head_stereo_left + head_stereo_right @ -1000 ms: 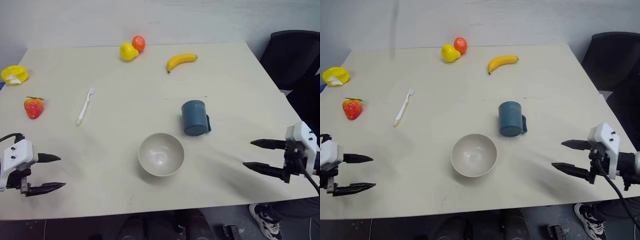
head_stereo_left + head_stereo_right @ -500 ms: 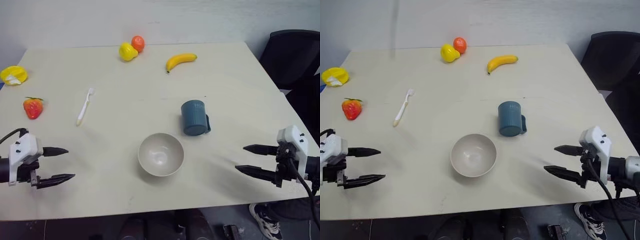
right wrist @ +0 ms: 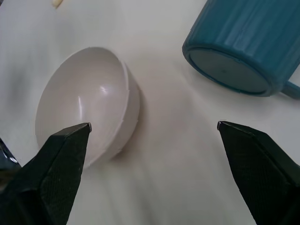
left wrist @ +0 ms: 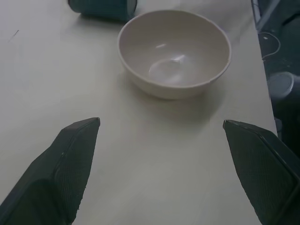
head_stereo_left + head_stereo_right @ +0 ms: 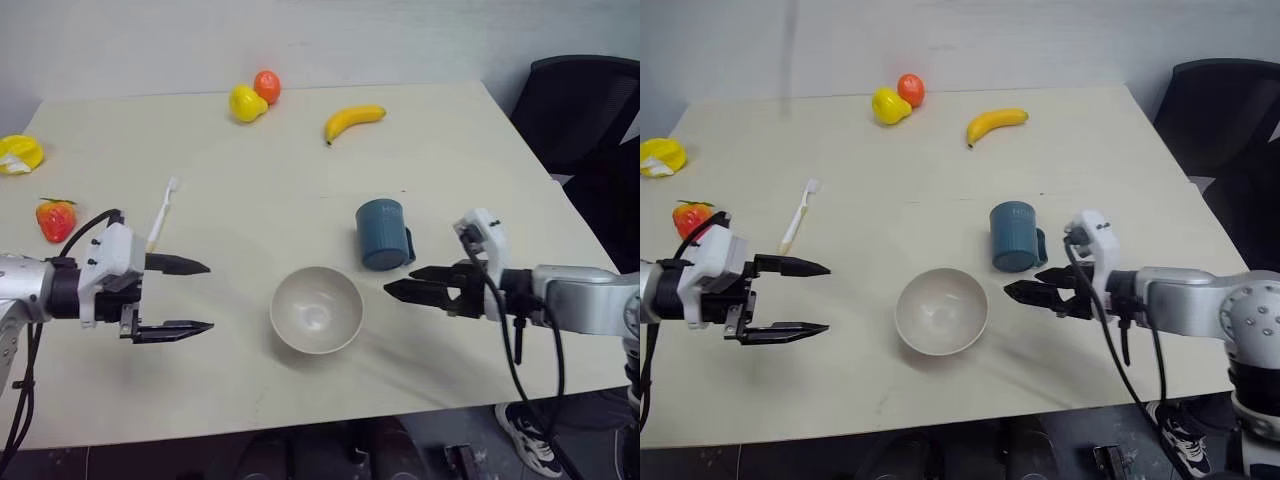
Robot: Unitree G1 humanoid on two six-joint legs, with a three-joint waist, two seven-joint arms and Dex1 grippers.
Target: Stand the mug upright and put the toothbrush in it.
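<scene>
No text, label, brand, number or sign can be read on anything on the table (image 5: 250, 180) or on either arm.

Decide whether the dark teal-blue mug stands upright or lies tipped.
Tipped: the dark teal-blue mug lies on its side, flat base facing the right wrist camera.
</scene>
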